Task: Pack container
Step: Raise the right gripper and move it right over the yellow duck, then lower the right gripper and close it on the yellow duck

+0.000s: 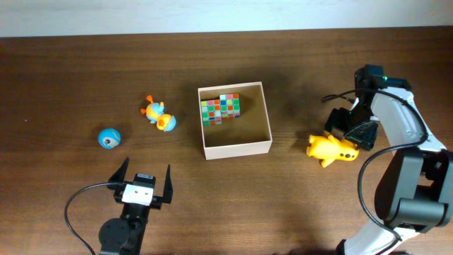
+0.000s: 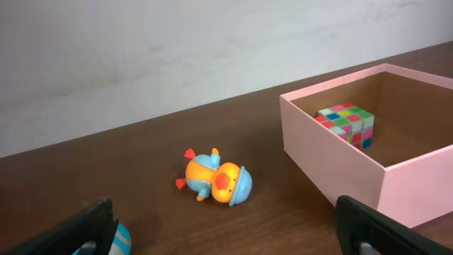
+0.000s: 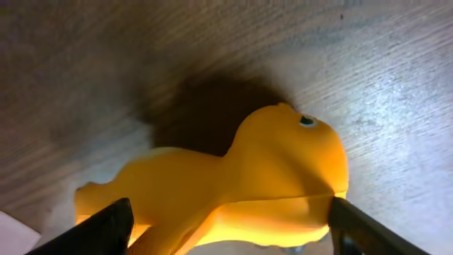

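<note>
Altogether one each: container (image 1: 237, 149), cube (image 1: 220, 109), duck (image 1: 158, 116), ball (image 1: 109, 138), yellow toy (image 1: 329, 149).

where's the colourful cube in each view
overhead: the colourful cube sits mid-frame, in the upper-left part of the container.
left wrist: cube at right, inside the container.
right wrist: not in it.
shared landmark: the container, in overhead and left wrist.

L hand (image 1: 147, 170) level, fingers wide apart; R hand (image 1: 348, 134) pointing down off bent arm, fingers spread
</note>
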Controlling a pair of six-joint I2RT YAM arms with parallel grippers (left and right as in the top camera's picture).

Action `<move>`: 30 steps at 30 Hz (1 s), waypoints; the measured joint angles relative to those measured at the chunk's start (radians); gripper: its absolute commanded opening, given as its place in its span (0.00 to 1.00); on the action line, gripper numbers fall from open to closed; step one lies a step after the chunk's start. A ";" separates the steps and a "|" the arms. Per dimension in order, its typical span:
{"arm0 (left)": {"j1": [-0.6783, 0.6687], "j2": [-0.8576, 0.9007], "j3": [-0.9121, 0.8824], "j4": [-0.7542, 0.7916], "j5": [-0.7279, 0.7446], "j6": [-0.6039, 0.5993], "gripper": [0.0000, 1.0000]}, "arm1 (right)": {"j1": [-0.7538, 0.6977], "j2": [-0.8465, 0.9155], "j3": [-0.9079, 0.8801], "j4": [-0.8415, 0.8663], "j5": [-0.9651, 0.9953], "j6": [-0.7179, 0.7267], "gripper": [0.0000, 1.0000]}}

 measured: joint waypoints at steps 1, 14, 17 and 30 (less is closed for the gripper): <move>0.000 0.000 0.000 0.000 0.000 0.000 0.99 | 0.002 0.000 0.000 0.008 0.000 -0.003 0.72; 0.000 0.000 0.000 0.000 0.000 0.000 0.99 | 0.031 0.000 0.000 0.069 0.013 -0.039 0.42; 0.000 0.000 0.000 0.000 0.000 0.000 0.99 | 0.037 0.000 0.000 0.081 0.027 -0.054 0.41; 0.000 0.000 0.000 0.000 0.000 0.000 0.99 | 0.066 0.000 0.000 0.179 0.037 -0.159 0.47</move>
